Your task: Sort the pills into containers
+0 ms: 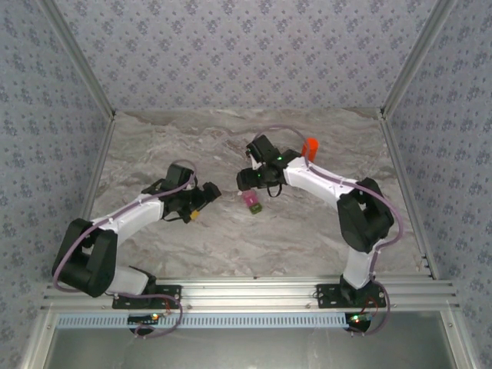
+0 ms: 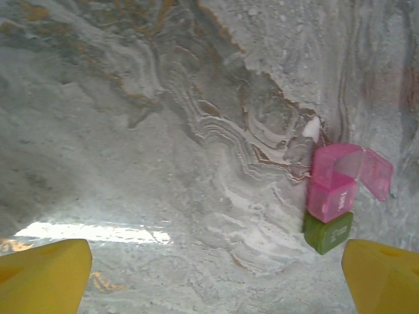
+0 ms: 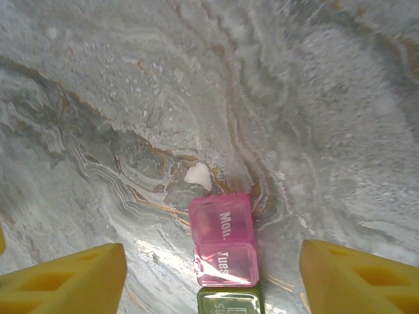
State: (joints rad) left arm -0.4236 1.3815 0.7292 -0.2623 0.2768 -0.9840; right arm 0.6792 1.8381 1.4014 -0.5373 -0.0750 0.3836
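The containers are two small pink compartments (image 1: 249,198) joined to an olive-green one (image 1: 255,207) at mid-table. In the left wrist view one pink compartment (image 2: 332,190) has its lid (image 2: 376,173) flipped open, with the other and the green one (image 2: 327,232) shut beside it. A white patch in the marble shows just beyond the pink lid (image 3: 221,219). My right gripper (image 3: 213,261) hovers open over the containers, a finger (image 3: 65,284) on either side. My left gripper (image 2: 213,288) stands open to their left, holding nothing.
An orange bottle (image 1: 310,146) stands behind the right arm at the back right. Marble tabletop (image 1: 154,161) stretches bare to the left and rear. Patterned walls enclose three sides, and a metal rail (image 1: 246,292) runs along the near edge.
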